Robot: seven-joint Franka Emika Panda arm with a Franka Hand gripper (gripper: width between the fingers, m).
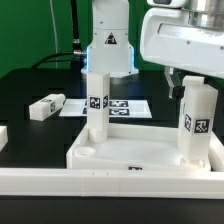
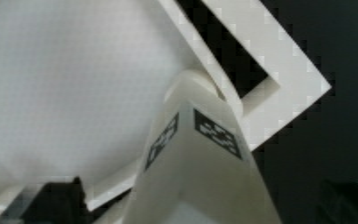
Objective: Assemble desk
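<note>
A black tabletop [image 1: 30,85], edged by a white border rail [image 1: 60,182], stands before a green backdrop [image 1: 22,30], and the marker board [image 1: 128,107] lies flat behind the desk top [image 1: 140,158]. That tray-like top sits beside the rail with a far leg [image 1: 97,110] and a near leg [image 1: 198,125] upright on it, both carrying black-and-white square tags. A loose leg [image 1: 45,107] lies apart on the table. The gripper [image 1: 190,88] hangs at the near leg's top, jaws apart.

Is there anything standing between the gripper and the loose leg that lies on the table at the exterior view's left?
Yes. The upright leg set in the desk top stands roughly between the gripper and the loose leg. The gripper also hangs close over a second upright leg, so a raised path looks safer.
</note>
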